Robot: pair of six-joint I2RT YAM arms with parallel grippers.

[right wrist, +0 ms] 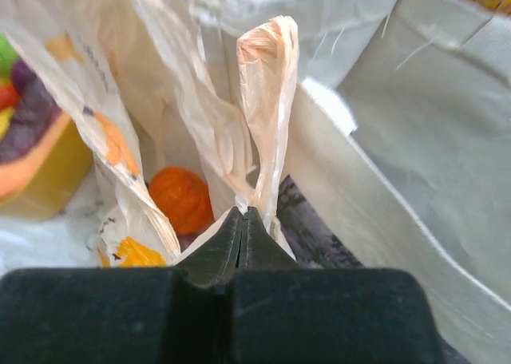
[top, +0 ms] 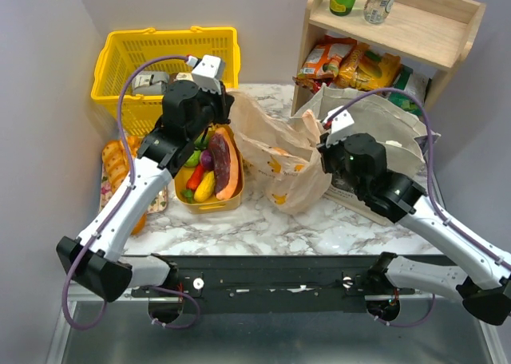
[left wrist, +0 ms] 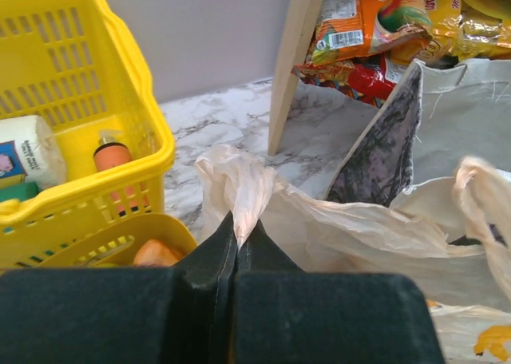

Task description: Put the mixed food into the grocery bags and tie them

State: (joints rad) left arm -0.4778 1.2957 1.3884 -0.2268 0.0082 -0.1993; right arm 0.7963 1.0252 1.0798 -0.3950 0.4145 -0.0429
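Note:
The peach plastic bag (top: 279, 168) with yellow fruit prints stands mid-table, and an orange (right wrist: 182, 198) lies inside it. My left gripper (top: 230, 104) is shut on the bag's left handle (left wrist: 249, 190), pinched thin at the tips (left wrist: 238, 238). My right gripper (top: 321, 144) is shut on the other handle loop (right wrist: 268, 100), which rises from the tips (right wrist: 246, 214). The beige canvas tote (top: 383, 128) with its dark print (left wrist: 383, 148) stands just behind and to the right of the bag. More mixed food (top: 214, 166) fills a yellow tray (top: 231, 203) to the left of the bag.
A yellow shopping basket (top: 120, 69) holding bottles stands at the back left. Braided bread (top: 118, 163) lies at the left edge. A wooden shelf (top: 399, 21) with snack packets (top: 351, 65) and bottles rises at the back right, its post (left wrist: 291, 61) close to the bag.

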